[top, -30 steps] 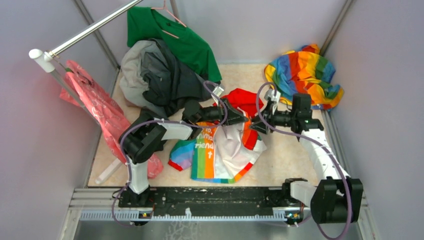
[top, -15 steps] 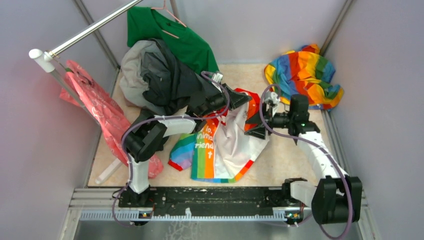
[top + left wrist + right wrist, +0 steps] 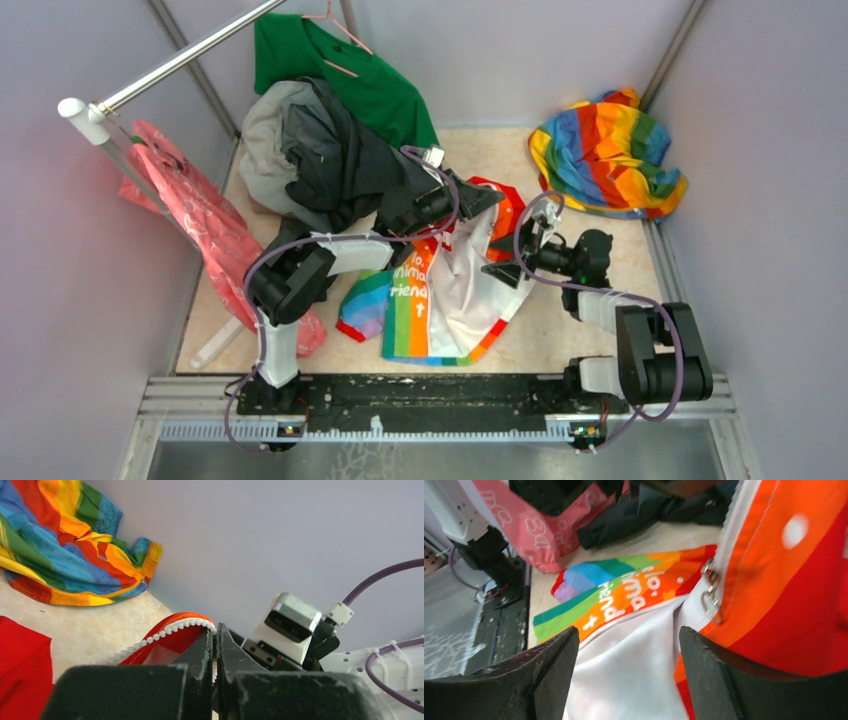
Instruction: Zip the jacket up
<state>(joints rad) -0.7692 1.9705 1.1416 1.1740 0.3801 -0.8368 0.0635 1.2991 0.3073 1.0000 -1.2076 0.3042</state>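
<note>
The white jacket point(image 3: 455, 290) with rainbow panels lies mid-table, its upper front edge lifted. My left gripper point(image 3: 478, 197) is shut on the jacket's orange-red zipper strip point(image 3: 170, 630), whose white teeth curve up into the closed jaws point(image 3: 215, 635). My right gripper point(image 3: 503, 262) is open beside the jacket's right edge. In the right wrist view its fingers point(image 3: 549, 665) stand wide apart over white cloth point(image 3: 634, 665), with the metal zipper slider point(image 3: 710, 592) just above them on the orange front point(image 3: 774, 555).
An all-rainbow cloth point(image 3: 608, 150) lies at the back right. A dark grey garment point(image 3: 330, 155) lies heaped and a green shirt point(image 3: 350, 75) hangs on a hanger at the back left under a rail point(image 3: 170, 65). A pink bag point(image 3: 190, 215) hangs at the left.
My left gripper has lifted the zipper strip up and back. My right arm has folded lower and nearer, its gripper now against the jacket's right edge.
</note>
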